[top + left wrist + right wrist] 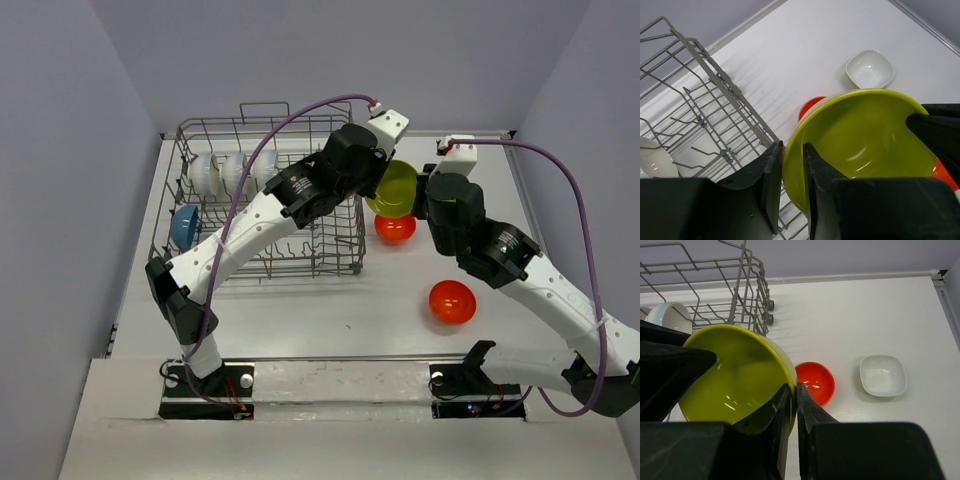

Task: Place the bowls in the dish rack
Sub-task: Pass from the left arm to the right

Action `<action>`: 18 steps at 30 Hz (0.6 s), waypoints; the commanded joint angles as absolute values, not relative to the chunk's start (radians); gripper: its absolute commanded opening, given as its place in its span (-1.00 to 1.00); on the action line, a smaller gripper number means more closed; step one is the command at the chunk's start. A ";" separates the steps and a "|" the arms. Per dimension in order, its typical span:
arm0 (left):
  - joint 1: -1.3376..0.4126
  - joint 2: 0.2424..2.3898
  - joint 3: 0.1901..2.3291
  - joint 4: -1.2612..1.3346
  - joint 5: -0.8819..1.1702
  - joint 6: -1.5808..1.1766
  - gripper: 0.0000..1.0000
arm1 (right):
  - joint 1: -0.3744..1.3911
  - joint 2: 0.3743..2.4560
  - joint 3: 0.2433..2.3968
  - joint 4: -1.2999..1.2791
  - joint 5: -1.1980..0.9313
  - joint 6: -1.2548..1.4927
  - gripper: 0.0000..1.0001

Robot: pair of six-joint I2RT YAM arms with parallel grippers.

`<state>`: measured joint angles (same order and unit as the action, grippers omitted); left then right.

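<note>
While it hangs just right of the dish rack (pixel 330 270), a yellow-green bowl (pixel 395 187) sits between both grippers.
The right gripper (pixel 794 395) is pinched nearly closed on the bowl's right rim. The left gripper (pixel 792 170) has its fingers slightly parted astride the left rim; whether they press it I cannot tell. The tilted bowl is high above an orange-red bowl (pixel 395 228).

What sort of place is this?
Probably a robotics lab bench, not a kitchen: a white table between plain grey walls, left arm and right arm bolted at its edge, dish rack and an orange bowl as props.
</note>
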<state>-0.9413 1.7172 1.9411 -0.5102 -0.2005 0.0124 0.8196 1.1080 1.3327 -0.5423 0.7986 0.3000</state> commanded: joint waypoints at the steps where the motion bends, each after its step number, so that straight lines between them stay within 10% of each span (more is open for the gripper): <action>1: -0.948 1.664 1.970 -0.463 -0.218 0.029 -0.37 | 0.822 1.077 1.385 -0.508 0.807 0.325 -0.99; 18: -0.951 1.663 1.967 -0.456 -0.245 0.046 -0.15 | 0.822 1.081 1.411 -0.540 0.793 0.341 -0.99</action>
<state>-0.9417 1.7172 1.9411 -0.4969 -0.2142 0.0254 0.8196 1.1042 1.3502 -0.5720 0.7845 0.3206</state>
